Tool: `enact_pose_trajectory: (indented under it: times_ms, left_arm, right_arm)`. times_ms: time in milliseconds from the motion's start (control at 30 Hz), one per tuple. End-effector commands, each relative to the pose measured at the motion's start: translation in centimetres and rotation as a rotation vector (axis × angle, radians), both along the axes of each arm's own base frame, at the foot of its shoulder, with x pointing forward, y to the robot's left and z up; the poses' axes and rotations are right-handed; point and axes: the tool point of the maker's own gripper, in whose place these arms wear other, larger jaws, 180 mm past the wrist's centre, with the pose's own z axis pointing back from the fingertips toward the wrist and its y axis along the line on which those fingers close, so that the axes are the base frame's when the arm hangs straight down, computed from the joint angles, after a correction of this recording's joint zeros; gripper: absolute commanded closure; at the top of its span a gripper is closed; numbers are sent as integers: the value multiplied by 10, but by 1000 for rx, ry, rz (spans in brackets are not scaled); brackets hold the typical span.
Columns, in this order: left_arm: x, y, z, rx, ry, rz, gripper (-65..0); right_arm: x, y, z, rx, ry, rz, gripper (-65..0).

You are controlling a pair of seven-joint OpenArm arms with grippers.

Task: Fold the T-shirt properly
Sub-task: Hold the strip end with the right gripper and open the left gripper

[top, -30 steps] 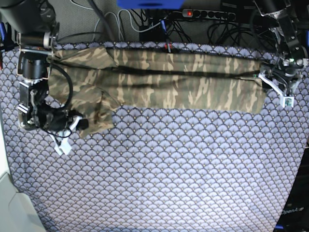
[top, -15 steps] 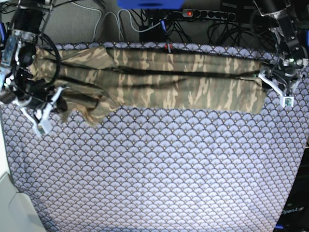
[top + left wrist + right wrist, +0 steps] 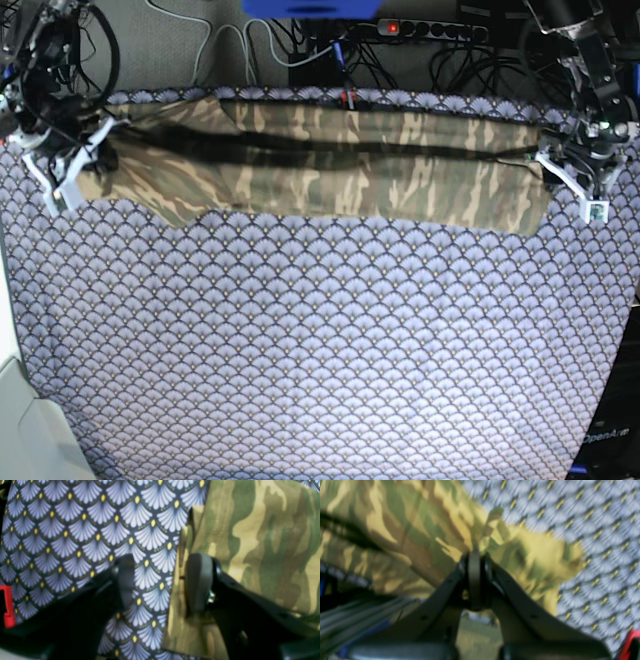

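T-shirt (image 3: pixel 330 165): lies as a long, narrow camouflage band across the upper part of the base view, on the fan-scale cloth of the tabletop (image 3: pixel 330 360); dark creases run along its length.
Left end of the band: a flap hangs lower at the upper left of the base view, so the lower edge is not straight there.
Right pincer (image 3: pixel 475 555): jaws pressed together on a bunched bit of the T-shirt, seen mid-frame in the right wrist view, which is blurred; in the base view it sits at the upper left.
Left pincer (image 3: pixel 160 582): jaws apart and holding nothing; the shirt's hem runs between them, one pad over the cloth and the other over bare tabletop. It stands at the far right end of the band in the base view.
Step in hand: judged to be pulling the band taut and flat before the next fold.
Doing it well: draw the gripped end outward and low, evenly, so the creases smooth and the flap lines up.
Risk: with the far end unclamped, the whole shirt may slide instead of stretching.
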Motion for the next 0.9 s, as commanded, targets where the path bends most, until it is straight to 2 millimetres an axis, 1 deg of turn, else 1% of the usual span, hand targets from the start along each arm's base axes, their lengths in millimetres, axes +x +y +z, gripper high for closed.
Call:
enact_pose_trajectory:
  times_ms: [0, 67, 167, 333, 467, 567, 600, 700, 800, 867]
  left_arm:
    - [7, 8, 11, 27, -30, -1, -332]
    - [6, 8, 11, 27, -29, -1, -332]
    - [6, 8, 11, 27, -29, -1, -332]
    - [3, 9, 9, 29, -21, -2, -332]
    - [3, 16, 14, 44, -24, -4, -332]
    - [-5, 18, 11, 52, -4, -7, -332]
    - [-7, 18, 10, 53, 0, -8, -332]
    - [-7, 16, 11, 52, 1, -22, -332]
    - [-7, 8, 9, 43, 12, -88, -332]
    - [-11, 15, 12, 38, 6, -79, -332]
  right_arm:
    - [5, 0, 11, -8, -47, 11, 0]
    - [-4, 4, 7, 1, -28, 10, 0]
    - [-9, 6, 3, 8, -16, 7, 0]
    - [-9, 5, 2, 6, -12, 5, 0]
    - [-8, 5, 3, 6, -16, 4, 0]
    - [-8, 4, 2, 7, -13, 2, -7]
    - [-9, 4, -2, 13, 0, -3, -25]
    - [-13, -1, -17, 43, 44, -26, -106]
    - [-18, -5, -37, 86, 102, -58, -191]
    - [-21, -13, -46, 97, 124, -81, -238]
